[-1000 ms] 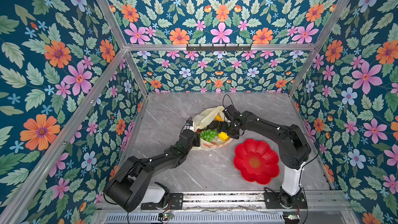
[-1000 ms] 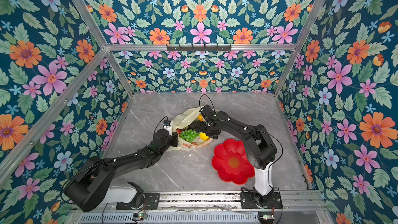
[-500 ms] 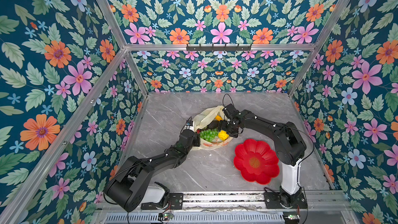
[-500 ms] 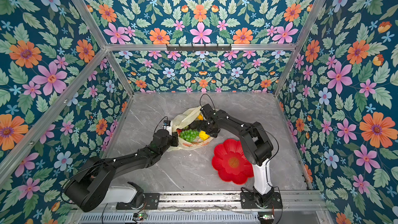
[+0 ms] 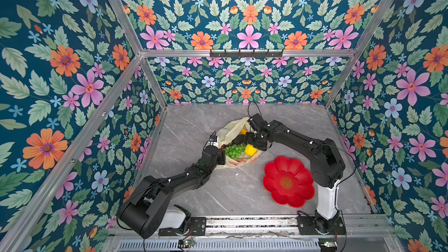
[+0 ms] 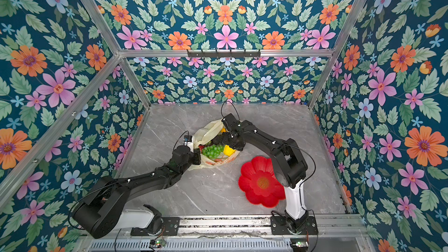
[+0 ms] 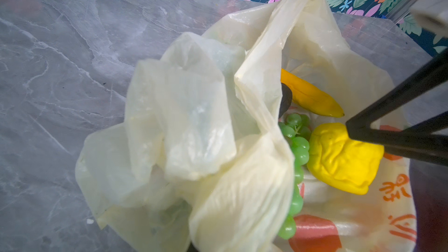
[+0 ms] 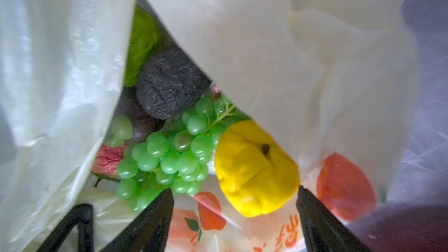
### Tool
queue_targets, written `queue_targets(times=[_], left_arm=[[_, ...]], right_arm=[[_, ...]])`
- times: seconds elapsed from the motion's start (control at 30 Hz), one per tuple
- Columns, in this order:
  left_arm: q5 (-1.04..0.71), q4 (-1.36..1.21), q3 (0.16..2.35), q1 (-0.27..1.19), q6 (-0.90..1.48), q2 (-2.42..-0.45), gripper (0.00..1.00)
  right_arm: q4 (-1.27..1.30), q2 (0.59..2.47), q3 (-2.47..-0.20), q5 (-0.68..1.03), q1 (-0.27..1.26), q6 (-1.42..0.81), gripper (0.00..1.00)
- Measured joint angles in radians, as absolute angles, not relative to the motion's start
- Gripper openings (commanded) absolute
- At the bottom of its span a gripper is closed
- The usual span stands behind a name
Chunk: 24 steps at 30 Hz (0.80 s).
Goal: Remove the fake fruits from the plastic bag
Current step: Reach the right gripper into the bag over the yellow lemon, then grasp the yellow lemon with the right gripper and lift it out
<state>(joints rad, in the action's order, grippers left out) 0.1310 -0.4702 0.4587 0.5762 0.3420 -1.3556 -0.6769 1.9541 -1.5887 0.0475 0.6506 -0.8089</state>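
The cream plastic bag lies open on the marble table, also in the other top view. Inside it are green grapes, a yellow pepper, a dark avocado, a bumpy bright green fruit, a red strawberry and a banana. My right gripper is open inside the bag, its fingers on either side of the pepper. My left gripper is shut on the bag's left rim, its jaws buried in plastic.
A red flower-shaped plate lies on the table right of the bag, close to the right arm's base, and shows in the other top view too. Floral walls enclose the table on three sides. A metal rail runs along the front.
My right gripper has shifted slightly inside the bag towards the pepper and its jaws have narrowed a little. The left arm and the bag have stayed put.
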Motion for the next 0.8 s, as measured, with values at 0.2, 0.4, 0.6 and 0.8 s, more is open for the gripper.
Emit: queue_targets(times=[0.2, 0.4, 0.6, 0.8], left_arm=[[0.131, -0.470, 0.459, 0.576, 0.342, -1.356, 0.00], [0.131, -0.470, 0.459, 0.576, 0.342, -1.356, 0.00], [0.131, -0.469, 0.459, 0.576, 0.342, -1.354, 0.01], [0.131, -0.470, 0.459, 0.576, 0.342, -1.353, 0.01]], right_arm=[[-0.711, 1.964, -1.629, -0.003, 0.673, -0.799, 0.81], [-0.720, 2.028, -1.684, -0.007, 0.673, -0.788, 0.81], [-0.738, 2.058, -1.700, -0.017, 0.673, -0.783, 0.81], [-0.751, 2.079, -1.706, -0.036, 0.673, -0.781, 0.85]])
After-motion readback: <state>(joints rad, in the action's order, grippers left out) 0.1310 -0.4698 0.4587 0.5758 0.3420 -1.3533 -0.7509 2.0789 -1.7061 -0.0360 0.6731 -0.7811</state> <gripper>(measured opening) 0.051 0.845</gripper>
